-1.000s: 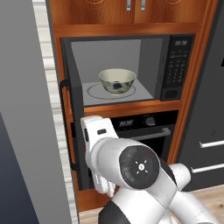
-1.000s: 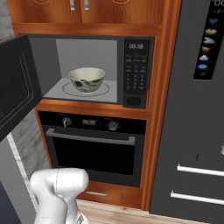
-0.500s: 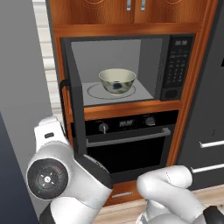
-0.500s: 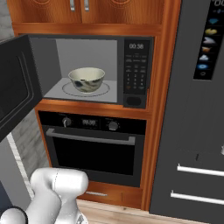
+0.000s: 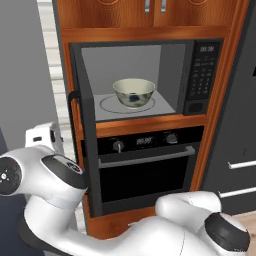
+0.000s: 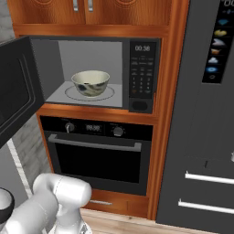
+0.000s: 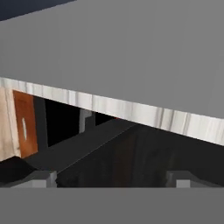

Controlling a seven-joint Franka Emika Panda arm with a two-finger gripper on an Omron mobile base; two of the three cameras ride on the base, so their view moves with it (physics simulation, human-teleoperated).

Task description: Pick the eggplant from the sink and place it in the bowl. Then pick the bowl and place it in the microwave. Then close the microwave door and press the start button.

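One bowl [image 6: 91, 83] in microwave [image 6: 98, 73]; door [image 6: 16, 89] open; oven [image 6: 98, 153] below; tool [image 7: 111, 177] fingers apart.

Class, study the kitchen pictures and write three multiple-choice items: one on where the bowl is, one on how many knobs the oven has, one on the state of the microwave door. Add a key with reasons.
1. Where does the bowl stand?
A. on the oven door
B. on the turntable inside the microwave
C. on the floor

2. How many round knobs does the oven panel have?
A. two
B. four
C. none

3. The microwave door is
A. shut
B. missing
C. swung open to the left

Key: 1 B, the bowl rests on the ring in the microwave cavity. 2 A, one knob each side of the oven display. 3 C, the microwave door stands out leftward, cavity exposed.
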